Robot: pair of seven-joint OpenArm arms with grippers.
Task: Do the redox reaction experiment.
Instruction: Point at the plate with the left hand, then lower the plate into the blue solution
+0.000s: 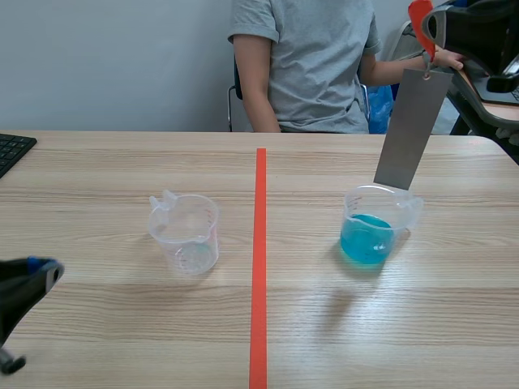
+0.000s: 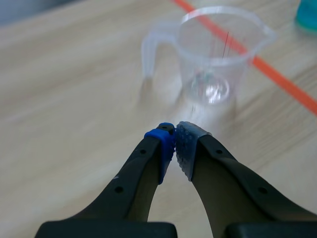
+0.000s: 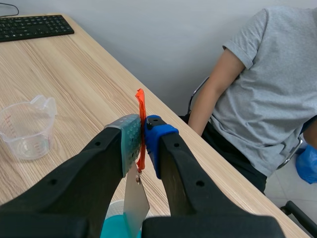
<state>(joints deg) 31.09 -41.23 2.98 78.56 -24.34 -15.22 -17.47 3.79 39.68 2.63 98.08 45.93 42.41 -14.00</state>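
A grey metal strip hangs from an orange-red ribbon, its lower end just above the rim of a clear beaker of blue liquid right of the tape line. My right gripper, raised at the scene's upper right, is shut on the ribbon, with the strip dangling below over the blue liquid. An empty clear beaker stands left of the line. My left gripper is shut on nothing, low at the near left, with the empty beaker ahead of it.
A person in a grey T-shirt sits across the table, one hand near my raised right arm. A black keyboard lies at the far left edge. The orange-red tape line runs down the table's middle.
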